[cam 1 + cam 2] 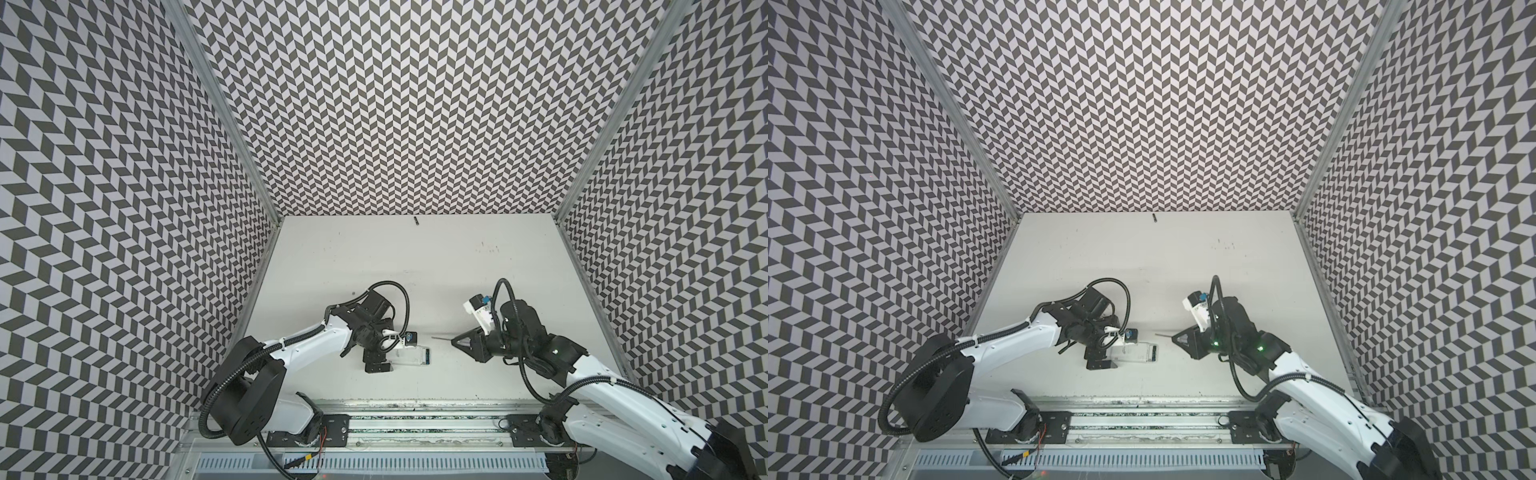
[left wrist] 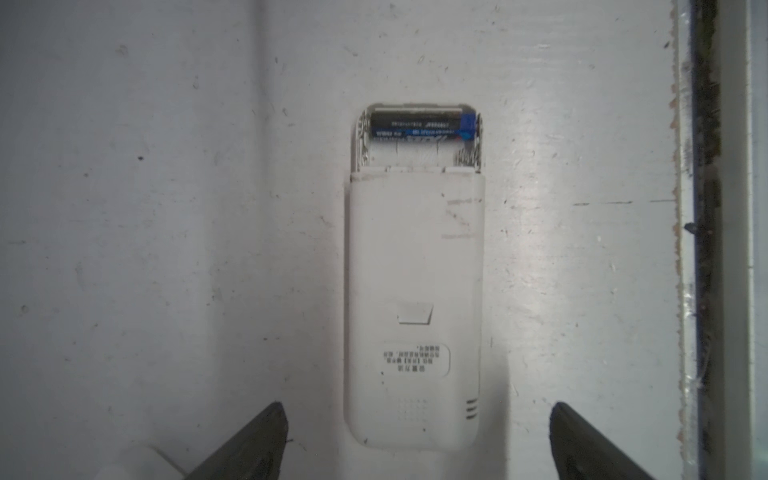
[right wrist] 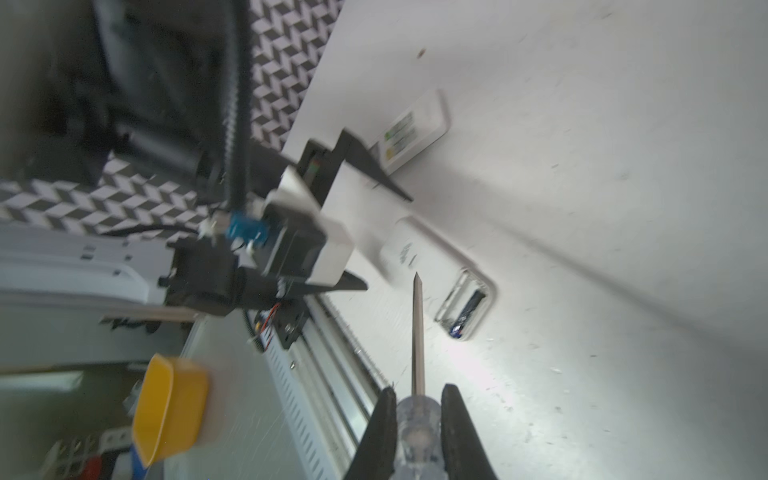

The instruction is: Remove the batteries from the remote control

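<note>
The white remote control lies back up on the table, seen in both top views. Its battery bay is uncovered at one end. One black and blue battery sits in the bay beside an empty slot. My left gripper is open, its fingers straddling the remote's closed end without touching it. My right gripper is shut on a clear-handled screwdriver, whose tip points at the remote from a short distance away. A small dark cylinder, a battery by its look, lies at the table's far edge.
A white flat piece with a coloured label lies on the table beyond the left gripper, hidden in both top views. A yellow bin stands off the table past the front rail. Patterned walls close in three sides.
</note>
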`<state>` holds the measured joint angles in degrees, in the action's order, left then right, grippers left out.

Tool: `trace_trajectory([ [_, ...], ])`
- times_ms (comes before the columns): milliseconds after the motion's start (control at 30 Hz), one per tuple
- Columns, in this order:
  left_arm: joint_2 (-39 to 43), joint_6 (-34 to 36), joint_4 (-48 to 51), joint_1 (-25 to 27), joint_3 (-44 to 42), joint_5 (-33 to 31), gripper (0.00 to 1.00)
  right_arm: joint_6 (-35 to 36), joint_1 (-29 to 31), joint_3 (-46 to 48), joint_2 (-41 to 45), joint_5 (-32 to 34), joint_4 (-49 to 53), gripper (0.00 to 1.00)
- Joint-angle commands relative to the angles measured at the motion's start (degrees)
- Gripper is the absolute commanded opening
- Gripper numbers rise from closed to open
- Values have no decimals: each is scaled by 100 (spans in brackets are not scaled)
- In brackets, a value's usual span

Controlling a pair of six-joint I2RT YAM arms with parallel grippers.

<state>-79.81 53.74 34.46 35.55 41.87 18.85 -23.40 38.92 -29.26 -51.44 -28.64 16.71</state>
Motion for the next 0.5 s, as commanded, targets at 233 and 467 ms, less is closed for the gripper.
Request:
trace_trajectory([
  [233, 105, 807, 630, -632, 281, 300, 97, 311, 1009, -238, -1487, -248, -488, 0],
  [467, -423, 1279, 739, -786, 445, 345, 93, 39, 1037, 49, -1622, 67, -890, 0],
])
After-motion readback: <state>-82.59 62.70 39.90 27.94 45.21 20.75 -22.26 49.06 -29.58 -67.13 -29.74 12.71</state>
